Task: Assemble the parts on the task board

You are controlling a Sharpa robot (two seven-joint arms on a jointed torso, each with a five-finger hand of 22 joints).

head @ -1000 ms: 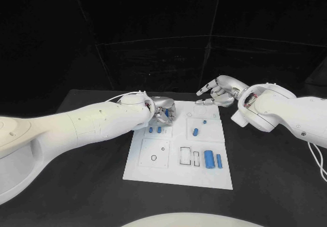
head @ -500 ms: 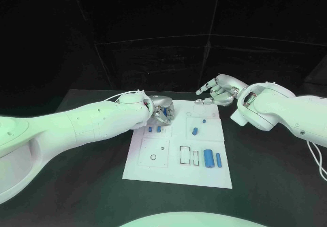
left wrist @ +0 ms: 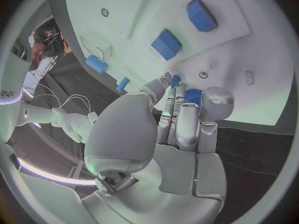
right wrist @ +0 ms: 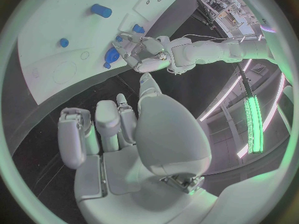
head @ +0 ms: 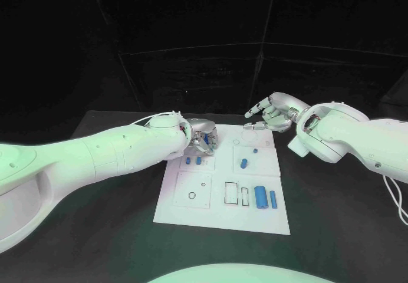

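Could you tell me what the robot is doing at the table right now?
It is assembling small blue parts on the white task board. The left hand is over the board's far left corner, pinching a small blue part at its fingertips. The right hand hovers beyond the far edge, holding nothing. Other blue parts, such as a large cylinder, lie on the board.

The black table (head: 102,224) carries the white task board (head: 223,200), which lies flat near its middle, long side running away from the robot. Its far end seems to reach close to the table's back edge.
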